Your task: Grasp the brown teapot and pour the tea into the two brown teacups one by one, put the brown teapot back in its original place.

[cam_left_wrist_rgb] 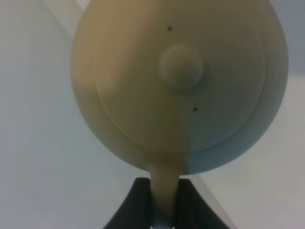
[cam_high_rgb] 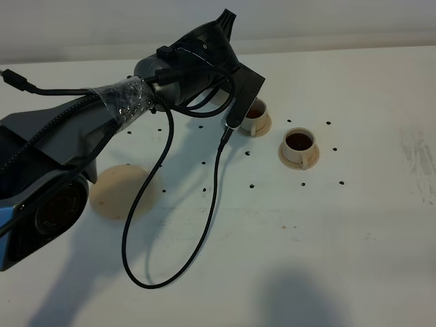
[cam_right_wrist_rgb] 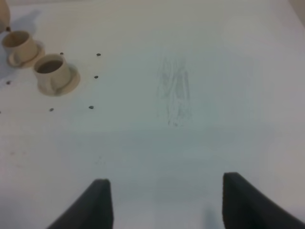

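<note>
In the left wrist view the brown teapot [cam_left_wrist_rgb: 181,81] fills the picture, seen lid-on with its knob in the middle. My left gripper [cam_left_wrist_rgb: 162,202] is shut on its loop handle. In the high view my left arm [cam_high_rgb: 197,61] reaches across and hides the teapot, right beside the far teacup [cam_high_rgb: 255,116]. The second teacup [cam_high_rgb: 300,144] stands to its right. Both sit on saucers and hold dark tea. The round tan coaster [cam_high_rgb: 122,191] lies bare at the left. My right gripper [cam_right_wrist_rgb: 167,205] is open and empty, away from both cups [cam_right_wrist_rgb: 52,74].
A black cable [cam_high_rgb: 170,225] loops from the left arm down over the table in front of the coaster. Small black dots [cam_high_rgb: 253,184] mark the white table [cam_high_rgb: 354,238] around the cups. A faint scuff [cam_right_wrist_rgb: 174,95] lies on the table at the right.
</note>
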Tool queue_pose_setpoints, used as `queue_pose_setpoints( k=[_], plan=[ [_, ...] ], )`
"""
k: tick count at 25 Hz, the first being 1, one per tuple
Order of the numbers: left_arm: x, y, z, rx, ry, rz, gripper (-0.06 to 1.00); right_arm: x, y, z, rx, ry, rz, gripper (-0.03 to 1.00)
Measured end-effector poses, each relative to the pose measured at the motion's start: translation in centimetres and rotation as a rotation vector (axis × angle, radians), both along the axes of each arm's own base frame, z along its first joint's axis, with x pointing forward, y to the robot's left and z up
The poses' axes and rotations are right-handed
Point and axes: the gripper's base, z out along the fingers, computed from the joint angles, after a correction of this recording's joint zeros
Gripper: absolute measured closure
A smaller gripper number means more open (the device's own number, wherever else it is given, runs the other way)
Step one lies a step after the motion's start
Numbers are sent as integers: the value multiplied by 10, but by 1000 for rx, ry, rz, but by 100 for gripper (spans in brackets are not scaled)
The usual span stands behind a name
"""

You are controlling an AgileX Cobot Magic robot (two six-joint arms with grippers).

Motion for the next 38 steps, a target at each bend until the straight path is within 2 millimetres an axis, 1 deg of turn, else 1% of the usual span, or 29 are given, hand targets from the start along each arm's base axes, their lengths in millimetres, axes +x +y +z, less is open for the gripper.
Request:
queue_pose_setpoints(
  k=[38],
  plan=[
    [2,-2,2,28,-24,-56,94,0,0,0,0,0,0,48]
  ],
)
